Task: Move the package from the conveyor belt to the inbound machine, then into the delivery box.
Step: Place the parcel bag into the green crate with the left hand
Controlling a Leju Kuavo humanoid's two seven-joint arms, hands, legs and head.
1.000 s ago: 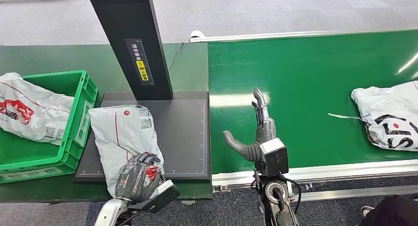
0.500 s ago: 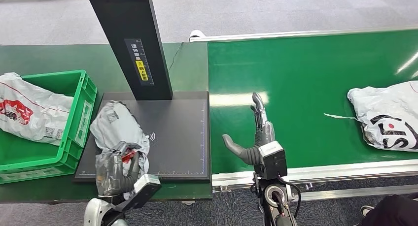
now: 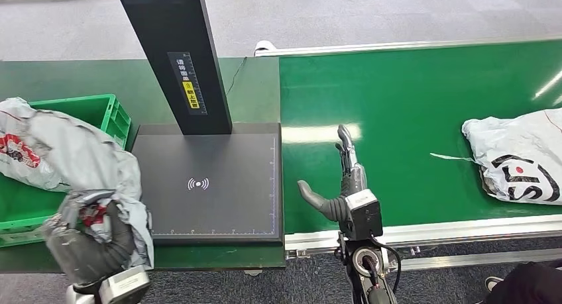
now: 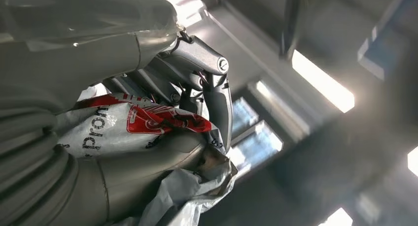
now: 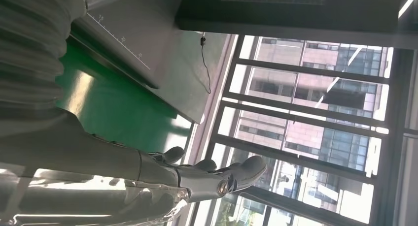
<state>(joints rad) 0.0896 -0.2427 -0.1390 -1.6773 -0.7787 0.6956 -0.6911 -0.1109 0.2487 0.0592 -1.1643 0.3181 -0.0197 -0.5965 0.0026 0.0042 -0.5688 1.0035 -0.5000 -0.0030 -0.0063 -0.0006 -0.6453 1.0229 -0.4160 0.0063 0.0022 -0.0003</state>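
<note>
My left hand (image 3: 89, 241) grips a grey plastic mail package (image 3: 86, 161) with red print, lifted off the black inbound machine plate (image 3: 212, 185) and hanging over the near right corner of the green delivery box (image 3: 109, 112). The left wrist view shows the fingers (image 4: 197, 58) wrapped around the crumpled package (image 4: 148, 127). My right hand (image 3: 341, 178) is open over the near edge of the green conveyor belt (image 3: 411, 105), fingers straight and thumb out, holding nothing. Another white package (image 3: 520, 158) lies on the belt at the far right.
A second white and red package (image 3: 16, 152) lies in the green box. The machine's black scanner post (image 3: 175, 52) rises behind the plate. The belt's silver rail (image 3: 464, 228) runs along the near side. A person's dark clothing (image 3: 527, 284) shows at the bottom right.
My left hand lifted the grey package off the machine plate and carried it left toward the green box, baring the plate. The far package drifted slightly left on the belt. The right hand stayed put.
</note>
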